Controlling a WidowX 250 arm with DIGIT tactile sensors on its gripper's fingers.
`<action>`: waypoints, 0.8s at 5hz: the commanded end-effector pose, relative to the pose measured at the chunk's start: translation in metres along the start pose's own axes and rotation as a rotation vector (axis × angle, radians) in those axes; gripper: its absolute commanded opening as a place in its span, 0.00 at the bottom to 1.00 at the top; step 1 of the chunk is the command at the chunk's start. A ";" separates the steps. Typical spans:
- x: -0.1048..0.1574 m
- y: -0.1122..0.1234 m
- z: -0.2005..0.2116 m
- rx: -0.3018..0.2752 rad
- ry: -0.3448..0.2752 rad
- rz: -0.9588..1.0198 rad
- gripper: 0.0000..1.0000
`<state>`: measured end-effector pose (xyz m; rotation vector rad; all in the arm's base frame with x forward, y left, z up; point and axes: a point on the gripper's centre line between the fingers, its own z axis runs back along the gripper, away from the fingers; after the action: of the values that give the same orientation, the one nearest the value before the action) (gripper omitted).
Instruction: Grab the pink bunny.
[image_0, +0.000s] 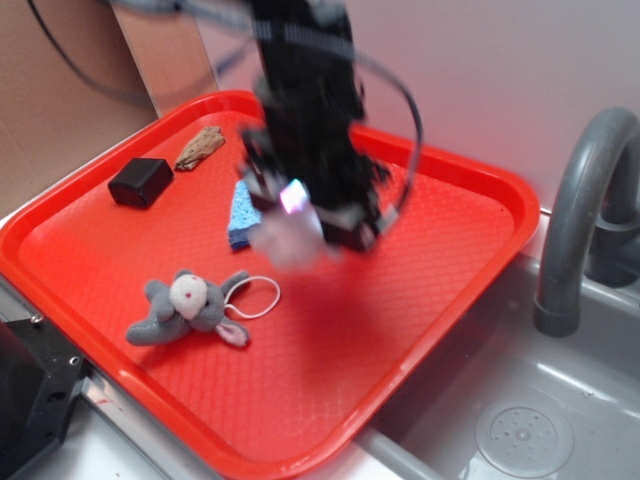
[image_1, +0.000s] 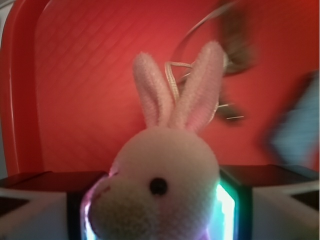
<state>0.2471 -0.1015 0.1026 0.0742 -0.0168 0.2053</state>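
The pink bunny (image_1: 165, 175) fills the wrist view, head between the two fingers, its two pink ears upright. My gripper (image_1: 157, 210) is shut on the bunny's head and holds it above the red tray (image_1: 75, 100). In the exterior view the gripper (image_0: 300, 215) is blurred, over the middle of the tray (image_0: 420, 300), with the pale bunny (image_0: 290, 235) hanging from it, off the tray floor.
A grey plush animal (image_0: 190, 308) with a white face and white loop lies at the tray's front left. A blue sponge (image_0: 240, 215), a black box (image_0: 141, 182) and a brown piece (image_0: 200, 147) lie behind. A grey sink (image_0: 540, 420) and faucet (image_0: 590, 200) are at right.
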 end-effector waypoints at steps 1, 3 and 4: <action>0.001 0.069 0.110 0.024 -0.151 0.006 0.00; 0.003 0.079 0.157 -0.059 -0.178 -0.151 0.00; 0.006 0.073 0.174 -0.048 -0.228 -0.137 0.00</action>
<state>0.2344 -0.0408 0.2635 0.0584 -0.1920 0.0546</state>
